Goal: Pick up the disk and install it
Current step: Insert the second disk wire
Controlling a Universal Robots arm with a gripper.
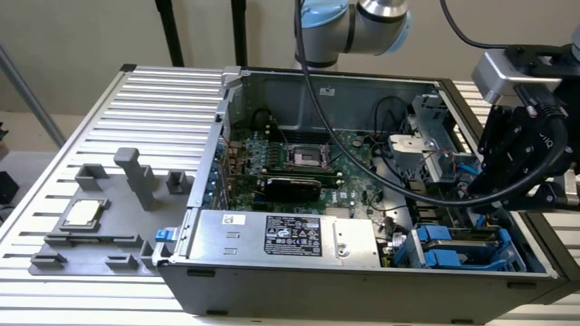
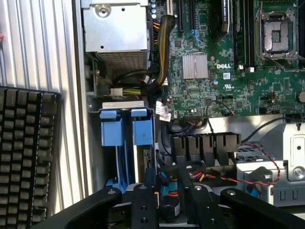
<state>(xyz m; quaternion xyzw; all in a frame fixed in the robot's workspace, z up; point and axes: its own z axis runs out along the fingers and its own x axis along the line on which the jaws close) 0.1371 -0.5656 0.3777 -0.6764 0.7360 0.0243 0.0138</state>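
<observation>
Two blue frame pieces mark the disk [image 1: 453, 246] [image 2: 125, 131], seated in the drive cage at the near right corner of the computer case [image 1: 363, 285], beside the long grey box [image 1: 285, 236]. Just behind and above it hangs the gripper [image 1: 491, 193] [image 2: 167, 202]; open or closed, I cannot tell. Farther in lies the motherboard [image 1: 299, 163].

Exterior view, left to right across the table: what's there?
Small square chip on the grey fixture → power supply box with black-and-white label → blue drive bays → the arm's hand at the case's right side.
</observation>
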